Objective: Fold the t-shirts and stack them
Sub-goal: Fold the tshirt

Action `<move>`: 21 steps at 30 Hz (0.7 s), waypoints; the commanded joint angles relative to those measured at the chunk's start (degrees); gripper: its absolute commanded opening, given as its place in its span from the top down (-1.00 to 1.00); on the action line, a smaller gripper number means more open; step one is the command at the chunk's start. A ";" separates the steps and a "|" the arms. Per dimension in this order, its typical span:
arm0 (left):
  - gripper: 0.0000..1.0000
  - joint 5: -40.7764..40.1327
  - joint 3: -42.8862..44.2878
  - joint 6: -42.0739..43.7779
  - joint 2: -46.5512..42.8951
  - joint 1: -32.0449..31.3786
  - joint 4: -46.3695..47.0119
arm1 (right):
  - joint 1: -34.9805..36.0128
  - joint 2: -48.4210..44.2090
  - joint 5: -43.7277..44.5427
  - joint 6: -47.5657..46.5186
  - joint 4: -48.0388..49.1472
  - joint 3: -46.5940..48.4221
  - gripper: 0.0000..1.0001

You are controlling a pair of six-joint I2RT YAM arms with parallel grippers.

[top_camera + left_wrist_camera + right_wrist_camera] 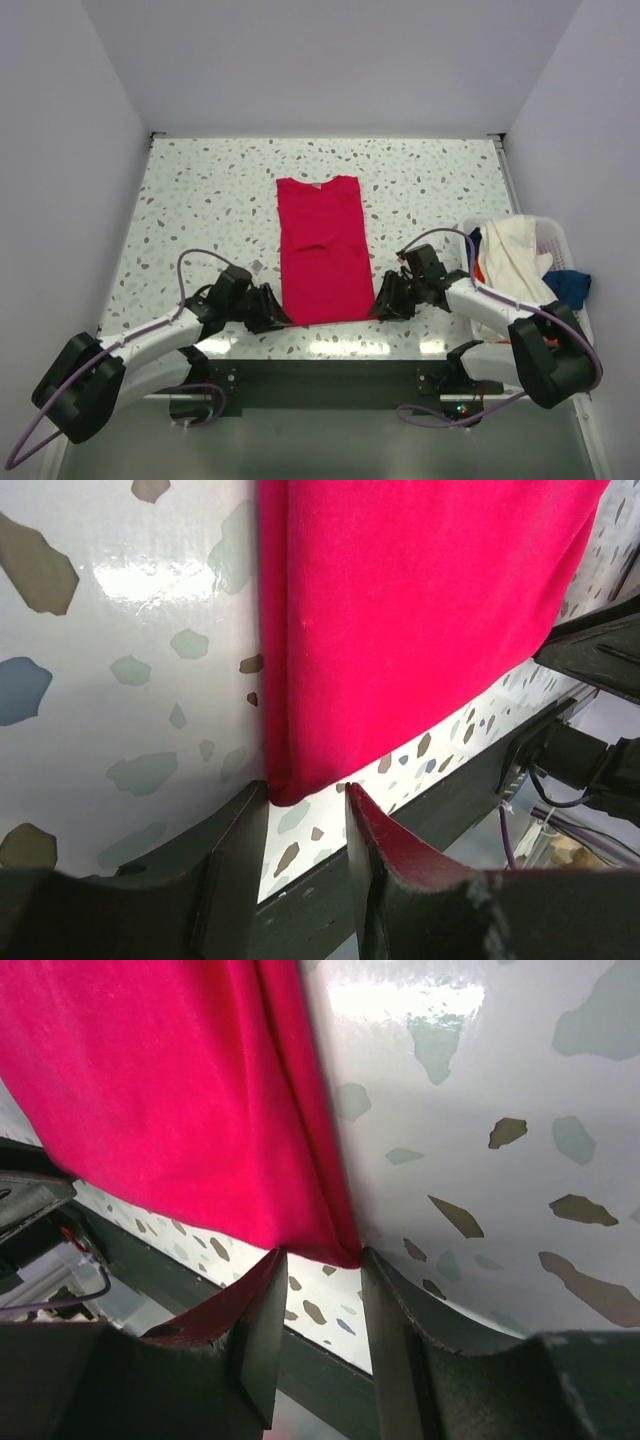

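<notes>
A crimson-red t-shirt (320, 250) lies flat on the speckled table, folded into a long narrow strip with its collar at the far end. My left gripper (278, 314) sits low at its near left corner and my right gripper (381, 304) at its near right corner. In the left wrist view the left gripper (305, 795) is open, with the red shirt (400, 610) corner just at the fingertips. In the right wrist view the right gripper (322, 1258) is also open, and the red shirt (170, 1090) corner lies at the gap's mouth. Neither gripper clamps the cloth.
A white slatted basket (560, 235) stands at the right table edge, holding a cream-white t-shirt (510, 260) and a dark blue one (570, 285). The table's dark front edge (320, 365) runs just on the near side of both grippers. Grey walls enclose the table.
</notes>
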 commanded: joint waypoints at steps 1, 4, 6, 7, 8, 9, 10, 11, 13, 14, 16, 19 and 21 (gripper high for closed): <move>0.17 -2.43 -0.60 0.47 1.74 -0.61 -0.82 | 0.34 1.75 3.05 -0.16 1.59 -1.94 0.20; 0.19 -3.04 -0.16 0.55 2.53 -0.70 -0.20 | 0.43 1.84 3.22 0.11 2.21 -2.12 0.25; 0.24 -3.22 0.54 0.82 3.15 -0.61 0.06 | 0.26 1.93 3.40 0.19 2.56 -2.03 0.28; 0.26 -3.31 0.89 0.82 3.32 -0.70 0.33 | 0.34 1.84 3.49 0.28 2.56 -2.03 0.33; 0.31 -3.49 1.16 0.99 3.50 -0.70 0.42 | 0.34 1.66 3.40 0.28 2.73 -2.03 0.35; 0.33 -3.84 1.86 1.17 3.76 -0.61 0.42 | 0.34 1.31 3.40 0.45 2.74 -1.86 0.38; 0.41 -4.01 2.21 1.26 3.94 -0.61 0.59 | 0.34 1.14 3.49 0.46 2.74 -1.85 0.43; 0.45 -4.19 2.56 1.43 4.20 -0.61 0.50 | 0.34 0.87 3.49 0.54 2.56 -1.68 0.45; 0.60 -4.10 3.62 1.52 4.47 -0.61 0.42 | 0.34 -0.18 3.75 0.54 1.86 -1.42 0.52; 0.65 -4.19 4.32 1.61 4.30 -0.61 0.16 | 0.34 -0.53 3.84 0.46 1.33 -1.15 0.63; 0.76 -4.37 4.94 1.70 4.03 -0.61 -0.72 | 0.34 -1.67 3.84 0.19 0.63 -0.89 0.69; 0.86 -4.72 5.82 2.05 3.07 -0.61 -2.65 | 0.43 -3.17 3.40 -0.07 -0.16 -0.80 0.88; 0.91 -4.98 6.26 2.40 2.10 -0.61 -3.80 | 0.43 -3.96 3.05 -0.16 -0.87 -0.89 1.00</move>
